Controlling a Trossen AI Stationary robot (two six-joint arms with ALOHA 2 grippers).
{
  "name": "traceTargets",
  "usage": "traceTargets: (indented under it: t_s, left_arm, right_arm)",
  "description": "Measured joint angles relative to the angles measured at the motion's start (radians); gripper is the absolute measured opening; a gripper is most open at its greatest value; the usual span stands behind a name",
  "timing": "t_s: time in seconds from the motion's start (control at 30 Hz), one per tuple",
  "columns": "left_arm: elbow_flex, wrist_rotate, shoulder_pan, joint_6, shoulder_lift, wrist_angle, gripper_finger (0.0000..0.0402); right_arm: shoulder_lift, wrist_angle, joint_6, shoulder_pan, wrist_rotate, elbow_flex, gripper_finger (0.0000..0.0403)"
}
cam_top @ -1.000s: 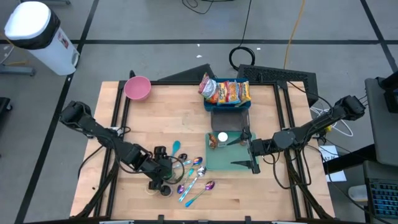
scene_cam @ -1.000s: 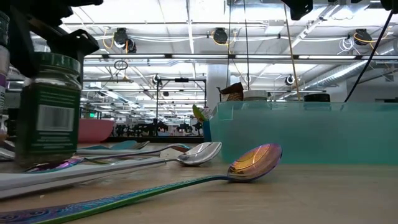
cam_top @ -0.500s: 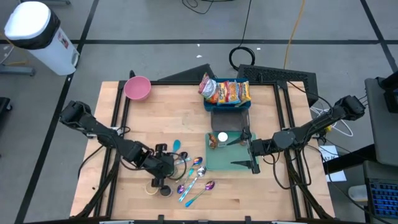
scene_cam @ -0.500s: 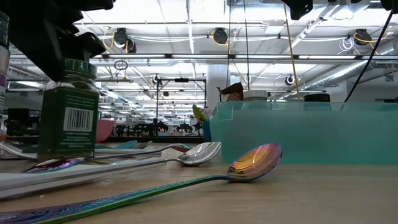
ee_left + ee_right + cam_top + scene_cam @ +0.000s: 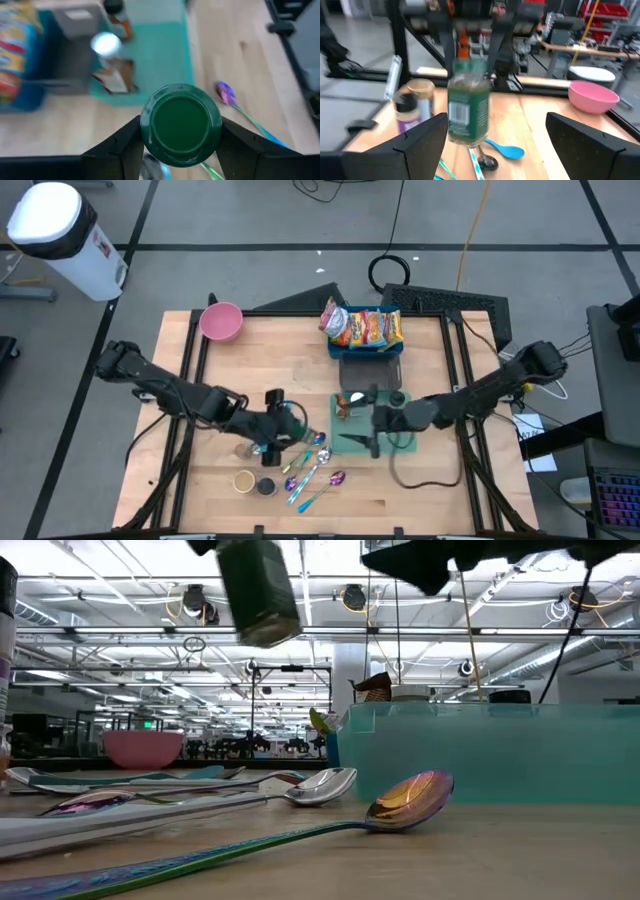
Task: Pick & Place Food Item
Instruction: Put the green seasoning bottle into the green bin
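Observation:
A green-lidded jar (image 5: 467, 117) with a green label hangs in the air to the left of the teal tray (image 5: 350, 442); my left gripper (image 5: 276, 425) is shut on it. The low view shows the jar (image 5: 258, 590) well above the table. My right gripper (image 5: 366, 420) stands open over the tray, level, pointing toward the jar, with nothing between its fingers. A white-capped bottle (image 5: 347, 402) stands on the tray's far end. My left gripper pinches the jar between its two fingers (image 5: 125, 145), on opposite sides of its top end by the green lid (image 5: 181, 124). The fingers slant down from the table's left side. The jar hangs below them, slightly tilted, clear of the table.
Several spoons (image 5: 315, 465) lie between the jar and the tray's near corner. Two small jars (image 5: 255, 483) stand near the front edge. A blue bin of snack packets (image 5: 365, 330) sits at the far edge, a pink bowl (image 5: 221, 321) at the far left.
My left gripper has lifted the green jar off the table and carried it up and toward the right, nearer the tray. My right gripper has moved toward the table's left, over the tray, still open.

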Motion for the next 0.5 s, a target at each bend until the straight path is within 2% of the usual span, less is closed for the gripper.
traceTargets:
  t_s: [0.3, 0.5]
  left_arm:
    - [0.018, -0.032, 0.071, 0.049, 0.001, 0.074, 0.0204]
    - [0.018, -0.033, 0.082, 0.049, 0.001, 0.098, 0.0204]
  right_arm:
    - [0.224, -0.021, -0.011, -0.058, -0.001, 0.166, 0.0327]
    - [0.291, -0.024, -0.017, -0.085, 0.010, 0.210, 0.0325]
